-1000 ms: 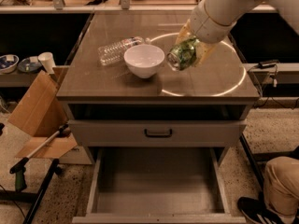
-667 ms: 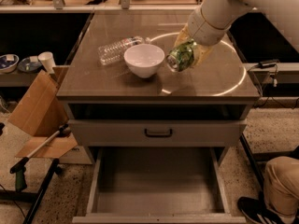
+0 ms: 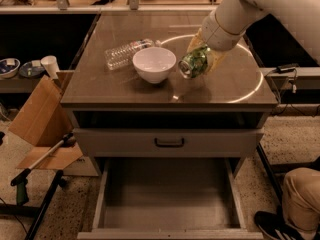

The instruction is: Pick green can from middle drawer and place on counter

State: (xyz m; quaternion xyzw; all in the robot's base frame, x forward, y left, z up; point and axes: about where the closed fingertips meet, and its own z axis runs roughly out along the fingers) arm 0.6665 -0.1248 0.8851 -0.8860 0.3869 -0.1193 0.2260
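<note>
My gripper (image 3: 201, 59) is opening around the green can (image 3: 194, 63), tilted on its side just above the counter (image 3: 225, 86), right of the white bowl (image 3: 154, 64). The can's silvery end faces the camera. The white arm comes in from the upper right and hides part of the fingers. The middle drawer (image 3: 167, 196) stands pulled open at the bottom, its grey floor bare.
A clear plastic bottle (image 3: 125, 53) lies on the counter behind the bowl. A closed drawer front with a dark handle (image 3: 169, 143) is above the open drawer. A cardboard box (image 3: 37, 119) and a grabber tool (image 3: 35, 166) are at left. A person's knee and shoe (image 3: 292, 204) are at lower right.
The gripper with the green can has moved a little lower, toward the counter.
</note>
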